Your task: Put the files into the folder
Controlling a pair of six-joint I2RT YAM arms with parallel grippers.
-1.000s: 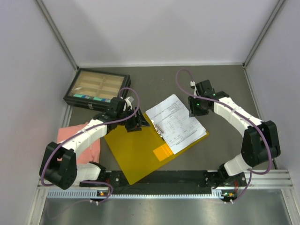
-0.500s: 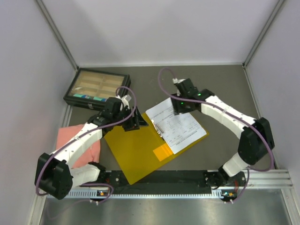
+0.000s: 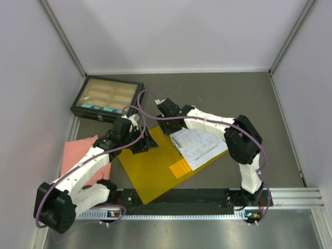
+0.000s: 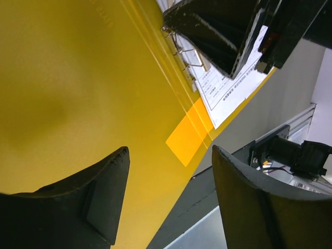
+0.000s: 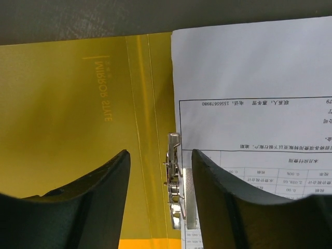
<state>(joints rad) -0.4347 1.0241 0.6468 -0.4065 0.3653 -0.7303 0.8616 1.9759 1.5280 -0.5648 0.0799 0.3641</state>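
Right pincer (image 5: 161, 166) swung left, now open over the clip (image 5: 175, 176) of the folder (image 3: 150, 171). Files (image 3: 199, 145) lie inside it; left pincer (image 4: 170, 161) gapes too.

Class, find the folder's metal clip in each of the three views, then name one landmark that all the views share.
Top external: the clip is near the centre, on the paper's left edge.
Left wrist: the clip is upper centre-right, at the paper's edge.
Right wrist: the clip is at bottom centre.
Shared landmark: the printed paper beside it.
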